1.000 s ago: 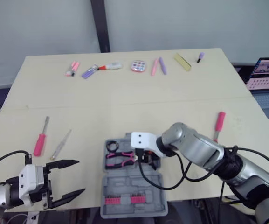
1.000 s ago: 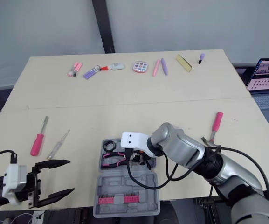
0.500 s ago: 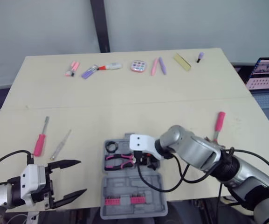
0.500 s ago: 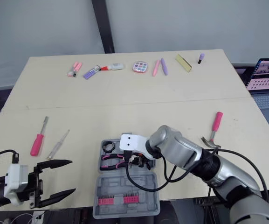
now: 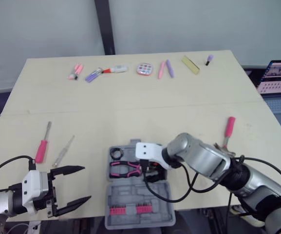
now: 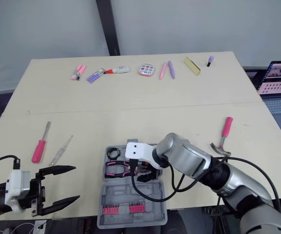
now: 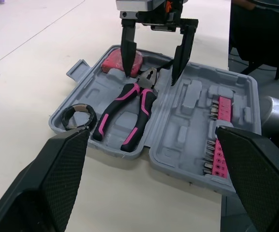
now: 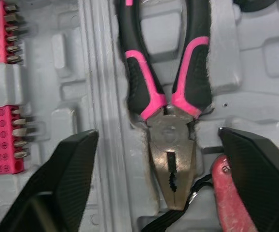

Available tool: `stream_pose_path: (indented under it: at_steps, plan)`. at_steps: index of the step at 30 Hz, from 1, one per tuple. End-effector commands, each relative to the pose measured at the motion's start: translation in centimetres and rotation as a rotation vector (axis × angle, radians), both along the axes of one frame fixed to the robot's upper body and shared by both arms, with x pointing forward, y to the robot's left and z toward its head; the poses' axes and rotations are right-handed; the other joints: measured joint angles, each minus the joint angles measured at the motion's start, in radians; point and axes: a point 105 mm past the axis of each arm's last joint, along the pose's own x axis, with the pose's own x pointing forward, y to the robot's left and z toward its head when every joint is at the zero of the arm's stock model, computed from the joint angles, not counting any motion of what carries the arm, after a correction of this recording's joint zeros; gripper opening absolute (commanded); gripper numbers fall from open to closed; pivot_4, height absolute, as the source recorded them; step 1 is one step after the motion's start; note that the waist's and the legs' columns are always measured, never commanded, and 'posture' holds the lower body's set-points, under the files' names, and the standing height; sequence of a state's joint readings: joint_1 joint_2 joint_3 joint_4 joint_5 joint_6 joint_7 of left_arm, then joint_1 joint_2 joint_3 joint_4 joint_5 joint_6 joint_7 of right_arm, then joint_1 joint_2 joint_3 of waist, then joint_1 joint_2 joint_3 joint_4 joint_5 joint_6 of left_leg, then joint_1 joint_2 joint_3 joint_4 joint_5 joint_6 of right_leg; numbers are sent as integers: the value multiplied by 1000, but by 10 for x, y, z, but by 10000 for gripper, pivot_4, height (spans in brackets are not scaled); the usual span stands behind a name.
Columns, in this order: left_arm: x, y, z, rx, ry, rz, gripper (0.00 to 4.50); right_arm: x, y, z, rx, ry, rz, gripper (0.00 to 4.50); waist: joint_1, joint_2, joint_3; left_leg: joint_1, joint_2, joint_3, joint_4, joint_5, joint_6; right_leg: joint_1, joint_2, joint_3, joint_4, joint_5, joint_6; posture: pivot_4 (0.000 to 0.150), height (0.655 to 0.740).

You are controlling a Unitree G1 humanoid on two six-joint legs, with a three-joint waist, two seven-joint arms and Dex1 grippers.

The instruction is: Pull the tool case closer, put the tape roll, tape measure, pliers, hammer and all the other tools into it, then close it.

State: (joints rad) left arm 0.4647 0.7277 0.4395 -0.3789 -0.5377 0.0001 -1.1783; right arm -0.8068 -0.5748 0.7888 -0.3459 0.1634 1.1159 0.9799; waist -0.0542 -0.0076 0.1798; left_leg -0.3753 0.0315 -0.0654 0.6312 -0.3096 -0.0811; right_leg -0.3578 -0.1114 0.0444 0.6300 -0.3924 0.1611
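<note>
The grey tool case (image 5: 152, 192) lies open at the table's near edge. Pink-handled pliers (image 7: 129, 104) rest in a moulded slot, with a black tape roll (image 7: 76, 116) and a red tape measure (image 7: 122, 62) beside them. My right gripper (image 7: 151, 76) hangs open just over the pliers' head (image 8: 170, 164), one finger on each side, gripping nothing. To the case's left, my left gripper (image 5: 86, 184) is open and empty above the table edge. A pink-handled hammer (image 5: 227, 130) lies at the right. Two screwdrivers (image 5: 43, 145) lie at the left.
A row of pink bits (image 7: 215, 140) fills the case's lid half. Markers, a palette and other small items (image 5: 144, 68) line the table's far edge. A laptop (image 5: 278, 78) sits past the right edge.
My right gripper has opened and let go of the pliers, which now lie in the case. It has shifted slightly lower over them. The left arm is still.
</note>
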Motion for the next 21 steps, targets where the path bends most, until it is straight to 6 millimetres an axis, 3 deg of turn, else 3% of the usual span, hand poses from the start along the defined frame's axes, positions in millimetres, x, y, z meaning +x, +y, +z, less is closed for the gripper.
stream_pose_path:
  at_steps: [1, 2, 5, 11, 12, 21]
  plan:
    - [-1, -2, 3, -5, -16, -4, 45000, 0, 7, 26, 126, -44, 36, 42407, 0, 0, 0, 0, 0, 0, 0, 0, 0, 0, 0, 0, 0, 0, 0, 1500, 7400]
    - [0, -3, 3, -6, -16, -3, 45000, 0, 10, 30, 171, -53, 48, 42407, 0, 0, 0, 0, 0, 0, 0, 0, 0, 0, 0, 0, 0, 0, 0, 1500, 7400]
    - [1, -4, 2, -11, -17, -2, 45000, -4, 14, 36, 315, -50, 81, 33774, 1, -1, 0, 0, 0, 0, 0, 0, 0, 1, 0, 0, 0, 0, 0, 1500, 7400]
    - [2, -6, 2, -20, -24, -2, 45000, 2, 15, 32, 485, -61, 34, 3677, 0, -1, -1, 0, 0, 0, 0, 0, 0, 1, 0, 0, 0, 0, 0, 1500, 7400]
    - [2, -6, 2, -21, -25, -2, 45000, 1, 15, 29, 504, -49, 30, 448, 1, -1, -1, 0, 0, 0, 0, 0, 0, 1, 0, 0, 0, 0, 0, 1500, 7400]
    - [6, -8, 3, -25, -25, -11, 45000, 5, 9, 2, 585, -57, 29, 448, 0, -1, -1, 0, 0, 0, 0, 0, 0, 1, 0, 0, 0, 0, 0, 1500, 7400]
